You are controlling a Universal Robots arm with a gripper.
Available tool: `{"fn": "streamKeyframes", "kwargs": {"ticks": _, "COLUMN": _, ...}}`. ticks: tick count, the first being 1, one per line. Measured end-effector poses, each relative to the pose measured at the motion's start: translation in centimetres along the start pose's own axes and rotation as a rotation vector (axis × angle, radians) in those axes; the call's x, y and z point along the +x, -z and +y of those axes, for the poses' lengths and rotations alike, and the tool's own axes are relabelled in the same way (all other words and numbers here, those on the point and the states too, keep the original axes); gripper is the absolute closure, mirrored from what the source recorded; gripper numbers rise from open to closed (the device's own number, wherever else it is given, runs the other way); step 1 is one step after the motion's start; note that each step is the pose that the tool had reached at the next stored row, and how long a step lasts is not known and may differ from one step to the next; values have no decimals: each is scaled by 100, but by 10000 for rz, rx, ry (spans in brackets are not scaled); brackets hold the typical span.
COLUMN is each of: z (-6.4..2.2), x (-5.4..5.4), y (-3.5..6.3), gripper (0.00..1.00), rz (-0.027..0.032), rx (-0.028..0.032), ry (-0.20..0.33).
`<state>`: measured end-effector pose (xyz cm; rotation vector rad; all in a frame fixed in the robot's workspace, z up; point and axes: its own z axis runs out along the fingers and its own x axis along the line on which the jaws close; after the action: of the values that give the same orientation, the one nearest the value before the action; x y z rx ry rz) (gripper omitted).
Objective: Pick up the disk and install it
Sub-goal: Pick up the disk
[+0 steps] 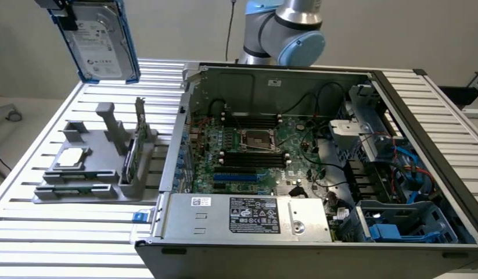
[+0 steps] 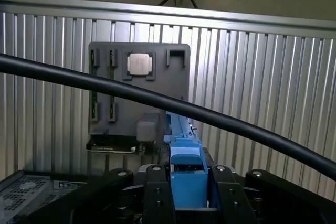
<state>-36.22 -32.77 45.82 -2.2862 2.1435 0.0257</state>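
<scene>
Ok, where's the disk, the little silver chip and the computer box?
disk (image 1: 99, 46): exterior view, its white label.
silver chip (image 2: 139, 64): wrist view, its shiny top.
computer box (image 1: 262, 87): exterior view, its inside back wall.

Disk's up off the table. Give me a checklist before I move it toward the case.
1. Grip on the disk: ok, its blue carrier sits between the fingers.
2. Disk clear of the grey holder: ok, it hangs in the air, apart from it.
3. Seated in the holder, processor chip and green card: ok.
4. Side of the computer case off: ok, motherboard showing.
5. Free drive bay among the blue brackets: cannot tell.
6. Clearance of the black cable from the disk: cannot tell.
</scene>
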Motion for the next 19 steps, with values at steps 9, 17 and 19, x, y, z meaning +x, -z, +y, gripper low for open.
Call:
{"fn": "streamKeyframes", "kwargs": {"ticks": 9, "z": -399, "x": 137, "y": 173, "gripper": 67, "rz": -18, "rx": -2, "ry": 0}}
{"fn": "streamKeyframes", "kwargs": {"ticks": 17, "z": -652, "x": 339, "y": 236, "gripper": 67, "rz": -21, "rx": 1, "ry": 0}}
{"fn": "streamKeyframes", "kwargs": {"ticks": 19, "z": -689, "x": 407, "y": 238, "gripper": 67, "rz": -21, "rx": 0, "ry": 1}}
